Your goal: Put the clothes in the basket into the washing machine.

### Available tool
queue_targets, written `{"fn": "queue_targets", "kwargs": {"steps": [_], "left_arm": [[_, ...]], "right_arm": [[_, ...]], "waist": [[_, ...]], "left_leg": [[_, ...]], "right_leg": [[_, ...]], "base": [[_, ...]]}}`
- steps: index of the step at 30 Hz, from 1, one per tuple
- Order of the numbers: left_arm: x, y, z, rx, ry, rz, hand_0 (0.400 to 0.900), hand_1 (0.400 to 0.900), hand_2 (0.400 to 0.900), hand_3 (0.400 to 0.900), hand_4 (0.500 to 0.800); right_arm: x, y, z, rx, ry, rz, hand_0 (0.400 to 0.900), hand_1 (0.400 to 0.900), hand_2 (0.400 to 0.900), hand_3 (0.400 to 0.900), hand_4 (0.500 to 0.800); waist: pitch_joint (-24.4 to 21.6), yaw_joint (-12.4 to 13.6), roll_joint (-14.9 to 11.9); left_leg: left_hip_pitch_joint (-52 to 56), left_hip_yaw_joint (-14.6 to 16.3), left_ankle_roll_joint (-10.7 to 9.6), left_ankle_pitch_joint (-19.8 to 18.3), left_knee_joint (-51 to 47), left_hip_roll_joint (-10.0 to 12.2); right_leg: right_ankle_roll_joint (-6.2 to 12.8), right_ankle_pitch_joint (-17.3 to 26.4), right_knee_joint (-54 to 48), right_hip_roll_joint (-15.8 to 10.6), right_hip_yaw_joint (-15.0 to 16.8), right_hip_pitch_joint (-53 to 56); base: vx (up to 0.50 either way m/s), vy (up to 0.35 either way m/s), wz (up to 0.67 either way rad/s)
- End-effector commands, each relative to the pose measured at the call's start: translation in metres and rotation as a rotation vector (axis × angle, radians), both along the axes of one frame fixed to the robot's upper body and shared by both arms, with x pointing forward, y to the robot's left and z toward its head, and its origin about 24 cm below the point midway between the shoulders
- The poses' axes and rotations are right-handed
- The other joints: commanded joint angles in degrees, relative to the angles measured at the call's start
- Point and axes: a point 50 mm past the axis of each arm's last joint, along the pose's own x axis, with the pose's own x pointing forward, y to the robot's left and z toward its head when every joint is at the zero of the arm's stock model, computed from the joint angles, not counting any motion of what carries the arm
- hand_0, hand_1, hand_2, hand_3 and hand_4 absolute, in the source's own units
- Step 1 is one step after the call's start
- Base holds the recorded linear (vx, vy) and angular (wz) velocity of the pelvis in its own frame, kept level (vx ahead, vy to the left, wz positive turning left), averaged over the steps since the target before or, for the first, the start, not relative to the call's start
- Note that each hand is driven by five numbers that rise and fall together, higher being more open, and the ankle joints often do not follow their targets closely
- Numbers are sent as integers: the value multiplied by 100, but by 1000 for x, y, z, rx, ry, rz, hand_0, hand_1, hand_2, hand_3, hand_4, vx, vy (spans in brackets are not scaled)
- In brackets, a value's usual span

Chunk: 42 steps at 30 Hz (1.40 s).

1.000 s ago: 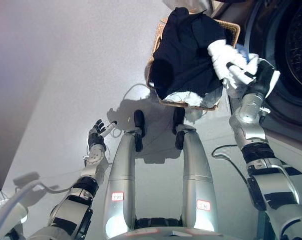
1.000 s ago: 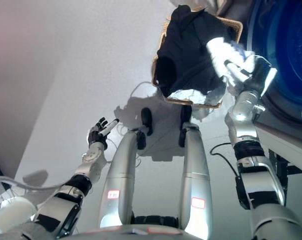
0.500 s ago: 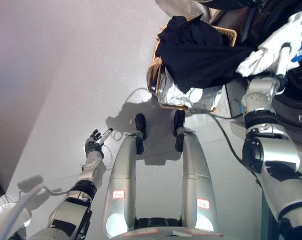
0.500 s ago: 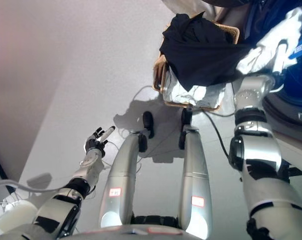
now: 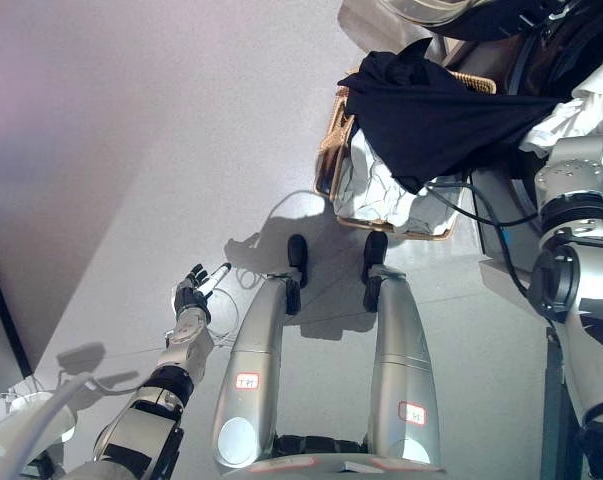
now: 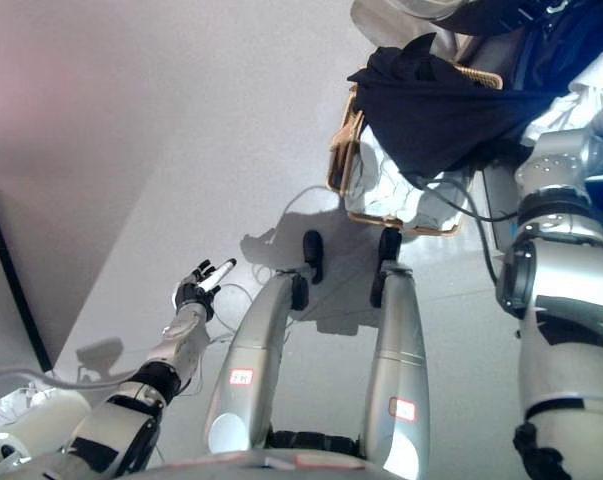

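A wicker basket [image 5: 337, 150] stands on the floor ahead of me, with pale crumpled cloth [image 5: 381, 190] lying in it. A black garment [image 5: 436, 115] is pulled taut from over the basket toward the upper right. My right hand [image 5: 593, 100] is shut on a white cloth at the view's right edge, in front of the dark washing machine [image 5: 571, 40]. Part of that hand is cut off by the edge. Low on the left, my left hand [image 5: 194, 292] hangs open over the floor, holding nothing.
The washing machine's front fills the upper right corner, close beside the basket. A dark strip [image 5: 1, 300] runs along the left edge. Pale grey floor [image 5: 131, 150] spreads to the left of the basket.
My right hand has risen and swung right toward the machine, dragging the black garment off the basket and uncovering the pale cloth. The camera has shifted too. The left hand stays idle.
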Motion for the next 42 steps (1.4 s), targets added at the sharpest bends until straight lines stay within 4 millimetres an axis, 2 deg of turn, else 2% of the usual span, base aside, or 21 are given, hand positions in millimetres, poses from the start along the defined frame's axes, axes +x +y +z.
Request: {"fn": "queue_targets", "kwargs": {"steps": [1,3,9,12,23,25,30,38,42], "left_arm": [[-33,-6,-30,26,124,7,900,900,900,900,800],[-34,-6,-30,26,127,7,900,900,900,900,800],[-39,-6,-33,27,131,3,900,900,900,900,800],[-39,-7,-32,26,119,-2,900,900,900,900,800],[-48,-11,-36,23,116,-20,900,900,900,900,800],[-49,-10,-36,26,116,-22,900,900,900,900,800],[-48,-12,-35,27,104,-25,900,900,900,900,800],[-46,-10,-34,37,103,-11,900,900,900,900,800],[-45,-8,-33,38,94,-6,900,900,900,900,800]], "right_arm": [[-36,-40,19,-123,-54,-221,400,400,400,400,500],[-36,-39,20,-117,-64,-224,400,400,400,400,500],[-37,-34,43,-183,-97,-238,400,400,400,400,500],[-37,-33,48,-185,-105,-249,400,400,400,400,500],[-57,-40,87,-353,-47,-382,400,400,400,400,500],[-59,-40,93,-396,-32,-393,900,900,900,900,800],[-60,-39,100,-462,1,-409,900,900,900,900,800],[-53,-32,96,-476,21,-397,900,900,900,900,800],[-49,-24,98,-561,53,-390,900,900,900,900,800]], "waist": [[-811,-134,365],[-820,-140,372],[-824,-122,504],[-826,-125,542],[-859,-109,649],[-863,-108,642],[-875,-110,627],[-913,-131,579],[-898,-139,560]], "left_leg": [[-309,-257,-287,-268,-252,-7],[-318,-256,-292,-262,-249,-13],[-377,-172,-313,-250,-202,-27],[-425,-136,-313,-251,-174,-36],[-520,-83,-356,-231,-133,-51],[-533,-82,-362,-232,-115,-54],[-566,-71,-373,-234,-76,-59],[-593,-82,-372,-230,-63,-70],[-598,-79,-363,-224,-77,-72]], "right_leg": [[199,-722,362,130,-34,-316],[194,-735,383,130,-22,-331],[200,-754,544,95,62,-484],[201,-773,632,88,94,-568],[216,-860,879,55,152,-767],[216,-877,925,57,157,-787],[222,-883,998,45,159,-847],[204,-885,987,49,148,-861],[197,-863,965,59,137,-869]], "base": [[11,-34,-2],[5,-17,0],[5,-24,-1],[5,-29,1],[14,-39,2],[4,-36,3],[2,-20,1],[0,0,0],[-5,8,-1]]}}
